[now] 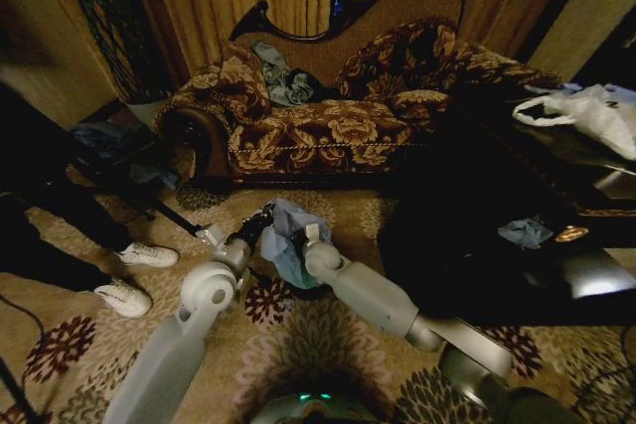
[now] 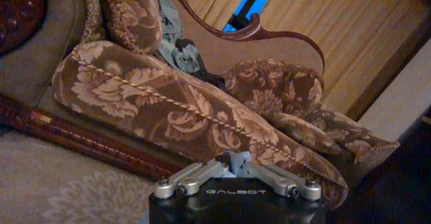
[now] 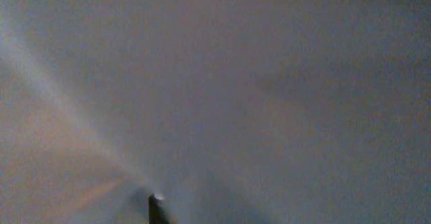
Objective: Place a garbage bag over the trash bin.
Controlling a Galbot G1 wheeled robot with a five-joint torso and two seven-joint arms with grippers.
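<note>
On patterned carpet before floral sofa [image 1: 328, 131]: garbage bag [image 1: 283, 235] draped over trash bin [image 1: 310, 291], both arms at it. Left gripper [image 1: 260, 215] at bag's edge, right gripper [image 1: 298, 237] buried in film; left shut, right fingers' state can't tell. Dark table [image 1: 556, 275] close right, person standing left.

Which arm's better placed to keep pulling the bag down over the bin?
Probably right: in the head view the right tool is buried in the garbage bag, film covering its wrist camera. The left tool sits beside the bag, facing the sofa.
</note>
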